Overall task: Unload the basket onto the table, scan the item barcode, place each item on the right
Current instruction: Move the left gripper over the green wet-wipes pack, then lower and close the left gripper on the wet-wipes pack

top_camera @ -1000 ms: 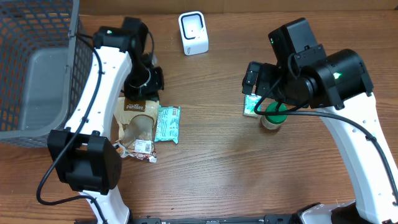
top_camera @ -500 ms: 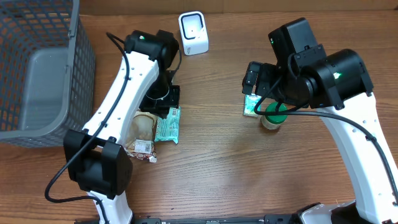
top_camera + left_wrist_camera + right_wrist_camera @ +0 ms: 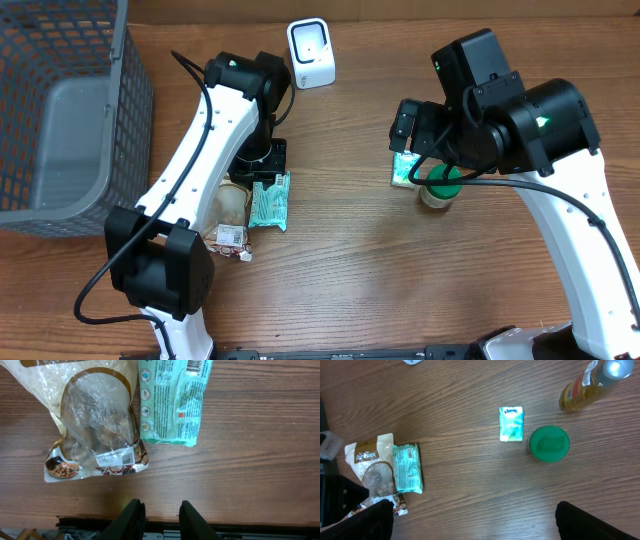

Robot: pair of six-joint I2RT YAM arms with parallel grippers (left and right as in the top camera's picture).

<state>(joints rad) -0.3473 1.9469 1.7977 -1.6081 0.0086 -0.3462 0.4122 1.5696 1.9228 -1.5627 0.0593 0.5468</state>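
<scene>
Crinkly mint-green plastic packet [image 3: 172, 402] lies flat, just right of a glossy clear-windowed snack bag [image 3: 92, 425]. The left gripper [image 3: 162, 520] is narrowly parted and empty; the right gripper [image 3: 475, 512] is spread wide and empty.

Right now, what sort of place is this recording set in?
Probably a mock shop checkout on a wooden table: a white barcode scanner, packaged goods like the teal packet, and a grey mesh basket.

"Kleenex" can be read, on the small tissue pack [image 3: 511, 424]; most other print is too blurred.
</scene>
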